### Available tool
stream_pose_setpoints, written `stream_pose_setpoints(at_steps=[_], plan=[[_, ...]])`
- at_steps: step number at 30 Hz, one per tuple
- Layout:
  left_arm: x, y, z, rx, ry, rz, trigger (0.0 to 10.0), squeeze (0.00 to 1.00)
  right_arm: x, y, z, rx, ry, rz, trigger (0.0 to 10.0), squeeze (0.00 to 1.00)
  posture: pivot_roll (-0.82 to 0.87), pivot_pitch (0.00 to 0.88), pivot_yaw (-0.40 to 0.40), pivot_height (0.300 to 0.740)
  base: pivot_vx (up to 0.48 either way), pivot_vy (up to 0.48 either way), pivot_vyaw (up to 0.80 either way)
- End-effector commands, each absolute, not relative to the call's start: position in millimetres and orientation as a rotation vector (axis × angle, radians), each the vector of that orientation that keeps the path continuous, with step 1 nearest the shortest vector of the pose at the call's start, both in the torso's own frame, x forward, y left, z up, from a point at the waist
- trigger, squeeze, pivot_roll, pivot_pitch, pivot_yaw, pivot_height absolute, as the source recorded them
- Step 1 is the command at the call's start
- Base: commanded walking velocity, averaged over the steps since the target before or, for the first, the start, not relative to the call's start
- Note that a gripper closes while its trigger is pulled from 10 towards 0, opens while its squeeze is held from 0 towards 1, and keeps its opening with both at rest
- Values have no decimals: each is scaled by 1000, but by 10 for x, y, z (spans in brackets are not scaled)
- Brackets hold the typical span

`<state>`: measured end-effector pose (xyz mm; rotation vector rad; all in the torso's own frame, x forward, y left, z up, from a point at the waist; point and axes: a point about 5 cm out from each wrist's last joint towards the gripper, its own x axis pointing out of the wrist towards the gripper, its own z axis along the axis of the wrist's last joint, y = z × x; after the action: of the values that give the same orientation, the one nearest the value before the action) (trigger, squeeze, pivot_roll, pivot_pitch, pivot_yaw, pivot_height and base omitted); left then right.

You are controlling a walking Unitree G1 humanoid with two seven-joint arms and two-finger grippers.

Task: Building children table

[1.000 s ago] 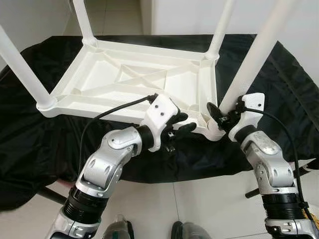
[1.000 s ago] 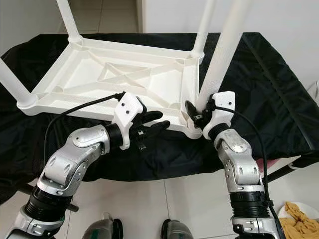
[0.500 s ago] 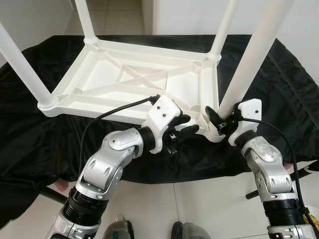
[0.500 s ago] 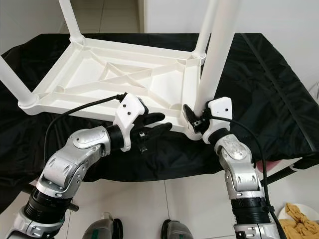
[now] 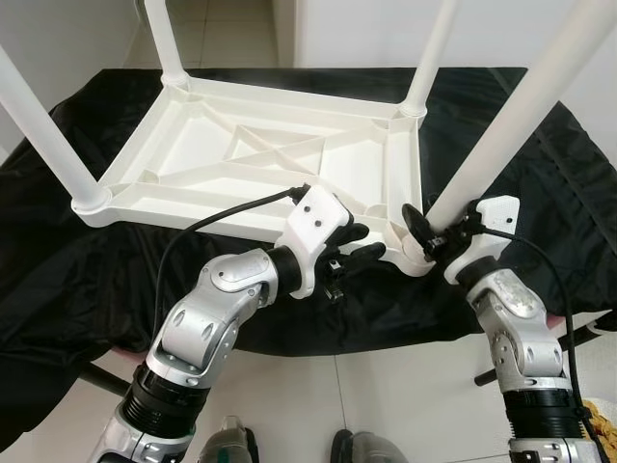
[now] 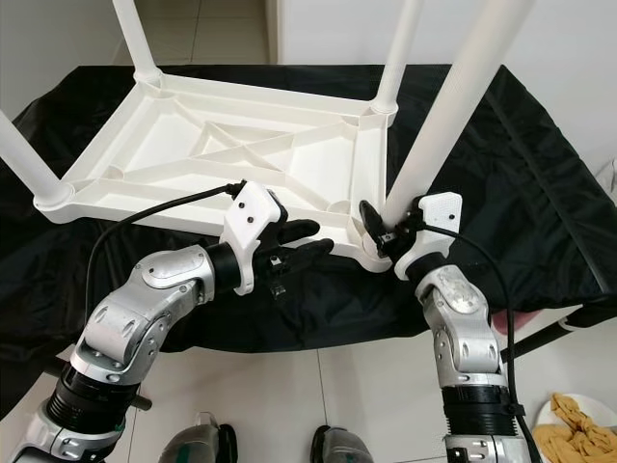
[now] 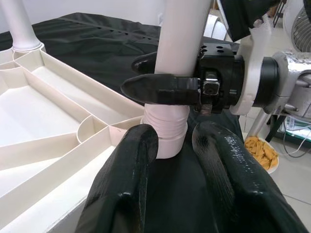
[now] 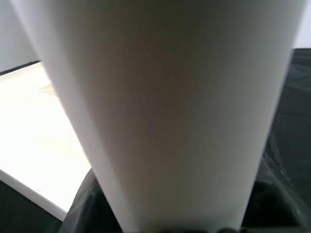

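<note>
White plastic makes up the whole children's table top (image 5: 260, 159), which is lying upside down on a table draped in black cloth (image 5: 58, 280). Three legs are already standing in their corner sockets; the fourth leg (image 5: 511, 125) is leaning outward at the near right corner.

The right hand (image 5: 431, 234) is gripping that leg just above its threaded end, fingers (image 7: 160, 88) closed around it, right at the corner socket (image 7: 165, 138). The left hand (image 5: 362, 249) is hovering with its fingers slightly parted above the near rim of the top, beside the same corner.

The leg appears only partly seated, with thread still showing in the left wrist view. To finish well, it probably needs bringing upright before more turning, since screwing it in at a tilt risks cross-threading. The left hand should be pressing the top down so it does not spin.

A white bin with a crumpled yellowish cloth (image 6: 578, 420) is sitting on the tiled floor to the right, clear of the work. The robot's own cable (image 5: 222, 212) is trailing across the near rim.
</note>
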<state>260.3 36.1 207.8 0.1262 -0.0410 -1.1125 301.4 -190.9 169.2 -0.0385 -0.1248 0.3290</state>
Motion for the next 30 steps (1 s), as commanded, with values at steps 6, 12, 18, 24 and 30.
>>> stream_pose_setpoints(at_steps=[6,12,18,24,30], plan=[[2544,340,2083,128,-41,-1118,10000,0,3040,-1997,1358,97,58,266,10000,0,21,106,-6,740,0,0,0],[2537,333,2089,123,-41,-1119,10000,0,3080,-1988,1333,110,89,267,10000,0,24,105,-8,740,0,0,0],[2532,329,2092,120,-39,-1116,10000,0,3173,-1974,1354,149,119,267,10000,0,27,105,-10,740,0,0,0],[2523,329,2097,115,-39,-1109,10000,0,3176,-1960,1321,95,106,259,10000,0,35,110,-19,740,0,0,0],[2516,332,2094,112,-37,-1108,10000,0,3156,-1953,1334,88,76,217,10000,0,31,111,-16,740,0,0,0]])
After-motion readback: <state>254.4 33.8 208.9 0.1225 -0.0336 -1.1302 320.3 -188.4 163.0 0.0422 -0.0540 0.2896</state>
